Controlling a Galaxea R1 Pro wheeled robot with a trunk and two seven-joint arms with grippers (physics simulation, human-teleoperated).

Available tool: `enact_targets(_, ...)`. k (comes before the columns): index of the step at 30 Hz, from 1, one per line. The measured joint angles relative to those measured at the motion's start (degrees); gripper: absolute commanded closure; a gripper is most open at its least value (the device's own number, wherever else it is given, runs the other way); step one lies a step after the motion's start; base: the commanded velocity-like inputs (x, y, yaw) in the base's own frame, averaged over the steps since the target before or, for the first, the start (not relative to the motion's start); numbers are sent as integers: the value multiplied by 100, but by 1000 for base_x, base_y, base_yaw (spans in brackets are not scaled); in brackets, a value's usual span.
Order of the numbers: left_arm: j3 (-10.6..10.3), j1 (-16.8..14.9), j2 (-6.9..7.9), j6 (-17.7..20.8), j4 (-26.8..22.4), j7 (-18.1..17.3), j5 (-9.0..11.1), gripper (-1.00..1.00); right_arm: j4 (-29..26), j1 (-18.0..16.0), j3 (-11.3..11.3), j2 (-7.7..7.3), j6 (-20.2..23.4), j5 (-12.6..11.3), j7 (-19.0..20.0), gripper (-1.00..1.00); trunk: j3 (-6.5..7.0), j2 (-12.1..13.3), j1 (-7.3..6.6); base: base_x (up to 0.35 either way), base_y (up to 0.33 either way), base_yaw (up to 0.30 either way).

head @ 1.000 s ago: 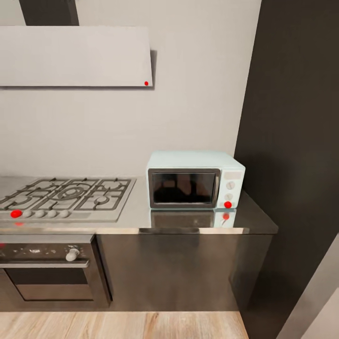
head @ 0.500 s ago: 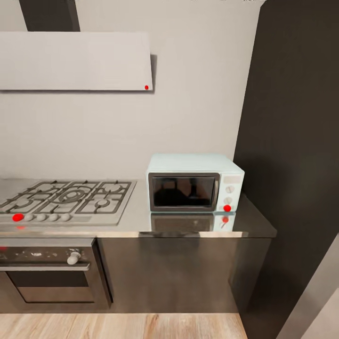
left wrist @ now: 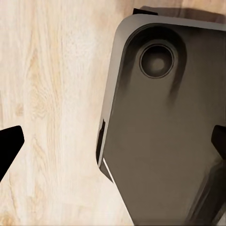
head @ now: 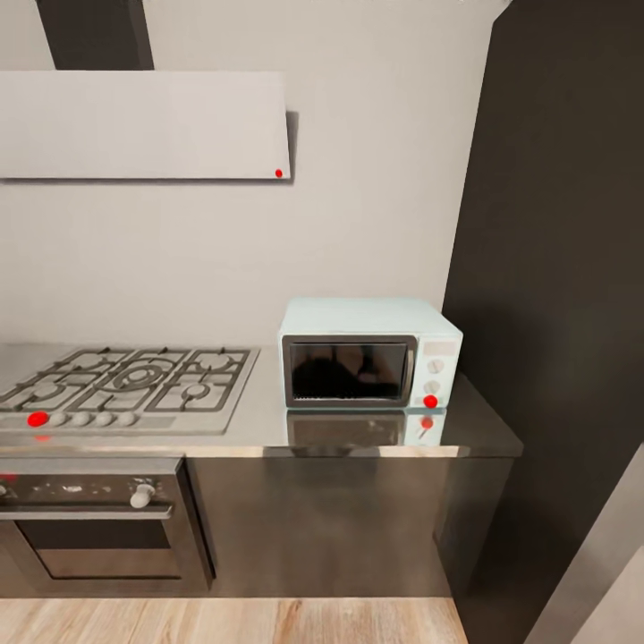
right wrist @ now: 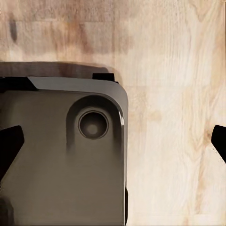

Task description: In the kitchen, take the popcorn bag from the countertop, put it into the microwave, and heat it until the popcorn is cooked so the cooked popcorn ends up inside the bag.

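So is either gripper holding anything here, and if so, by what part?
Nothing is held. The left gripper and right gripper are both open, fingertips wide apart, with just the robot's base and the wooden floor between them.

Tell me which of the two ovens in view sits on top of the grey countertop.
The pale-blue boxy microwave stands on the countertop, right of the hob. The black-and-steel built-in oven sits below it.

The left end effector point(left wrist: 113, 143) points straight down with its two dark fingertips point(left wrist: 9, 143) spread wide apart, nothing between them. The right end effector point(right wrist: 113, 141) hangs the same way, fingertips point(right wrist: 10, 141) spread wide and empty. Beneath each sits a corner of the robot's dark base point(left wrist: 165, 141).
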Motion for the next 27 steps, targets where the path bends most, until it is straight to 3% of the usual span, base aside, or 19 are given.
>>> enact_targets(5,0,0,-8,0,-2,0,0,-100,-94,0,9,0,-71,7,27,-100,90,201,-110,0,0,0)
enact_targets(10,0,0,-10,0,-1,0,0,-100,-1066,-2,24,1,-361,23,26,-100,180,401,-220,0,0,0)
enact_targets(20,0,0,-10,0,-3,0,0,-100,-3657,-2,21,1,-1380,20,30,-100,360,803,-440,0,0,0)
enact_targets(24,0,0,-17,0,-4,0,0,-100,-4249,-7,11,5,-1418,16,16,-100,432,963,-528,0,0,0)
enact_targets(27,0,0,-18,0,-3,0,0,-100,-5052,-10,10,9,-1420,6,9,-100,486,1084,-594,0,0,0)
